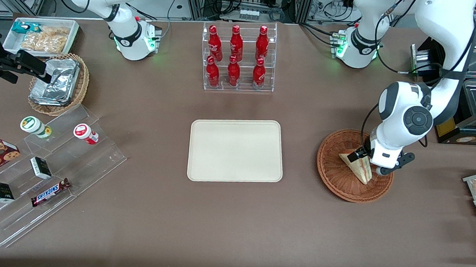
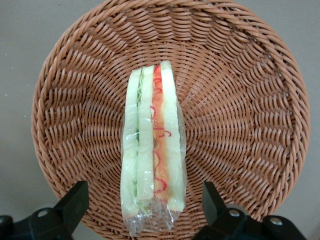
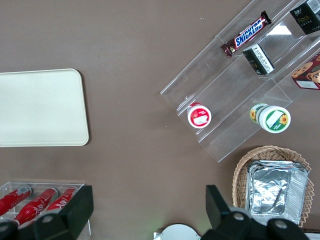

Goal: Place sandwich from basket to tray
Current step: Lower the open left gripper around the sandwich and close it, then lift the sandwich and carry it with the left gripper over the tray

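Sandwich [image 2: 152, 150] transfer has the largest things to reckon with first: the brown bench [image 1: 232, 217] carries the cream tray [image 1: 236, 151] near its middle, bare and flat, and the round reddish-brown basket [image 1: 335, 174] toward the working arm's end, well apart from the tray. The left arm's gripper [image 2: 145, 212] hangs low over the basket, its two black fingers [image 2: 75, 197] spread wide and standing clear on either side of the wedge, touching nothing that I can see. The wedge itself stands on edge on the basket floor, wrapped in clear film, with pale bread outside and green and red-orange filling showing along its cut edge; in the front view it lies near the basket's middle, leaning toward the rim nearer the camera. The risks, as I judge them, come from the wedge being soft and slippery. If the fingers close too high on the narrow end, the film may slide and the wedge drop back or tip over the rim. If they squeeze hard, the bread will crush and the filling shift. A descent too deep could press the fingertips into the wicker and drag the light basket along the bench. Loose film at the broad end might also catch a finger.
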`<state>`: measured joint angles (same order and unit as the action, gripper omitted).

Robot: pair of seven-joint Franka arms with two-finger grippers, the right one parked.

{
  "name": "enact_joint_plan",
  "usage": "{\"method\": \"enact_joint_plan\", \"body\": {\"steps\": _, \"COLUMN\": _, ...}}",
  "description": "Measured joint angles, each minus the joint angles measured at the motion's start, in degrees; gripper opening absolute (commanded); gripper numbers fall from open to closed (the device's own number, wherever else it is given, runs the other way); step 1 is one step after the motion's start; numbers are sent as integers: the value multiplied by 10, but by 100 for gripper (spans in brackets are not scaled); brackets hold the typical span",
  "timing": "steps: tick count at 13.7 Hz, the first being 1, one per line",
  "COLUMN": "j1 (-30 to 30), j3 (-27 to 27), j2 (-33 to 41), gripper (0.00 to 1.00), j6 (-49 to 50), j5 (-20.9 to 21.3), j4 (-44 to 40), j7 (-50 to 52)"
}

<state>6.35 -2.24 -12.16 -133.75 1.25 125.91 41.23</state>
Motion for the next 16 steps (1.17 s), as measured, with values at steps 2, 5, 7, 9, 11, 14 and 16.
{"method": "enact_joint_plan", "body": {"steps": 2, "j1": 0, "j3": 0, "j2": 0, "gripper": 100, "j6": -2, "j5": 0, "j4": 0, "j7": 27}}
{"method": "enact_joint_plan", "body": {"steps": 5, "j1": 0, "j3": 0, "j2": 0, "gripper": 100, "j6": -4, "j5": 0, "j4": 3, "j7": 50}}
{"method": "enact_joint_plan", "body": {"steps": 7, "j1": 0, "j3": 0, "j2": -2, "gripper": 100, "j6": -4, "j5": 0, "j4": 5, "j7": 55}}
{"method": "enact_joint_plan", "body": {"steps": 9, "j1": 0, "j3": 0, "j2": -7, "gripper": 100, "j6": -6, "j5": 0, "j4": 7, "j7": 60}}
{"method": "enact_joint_plan", "body": {"steps": 11, "j1": 0, "j3": 0, "j2": -14, "gripper": 98, "j6": -17, "j5": 0, "j4": 9, "j7": 65}}
{"method": "enact_joint_plan", "body": {"steps": 14, "j1": 0, "j3": 0, "j2": -26, "gripper": 25, "j6": -19, "j5": 0, "j4": 10, "j7": 70}}
{"method": "enact_joint_plan", "body": {"steps": 16, "j1": 0, "j3": 1, "j2": -28, "gripper": 11, "j6": -20, "j5": 0, "j4": 9, "j7": 71}}
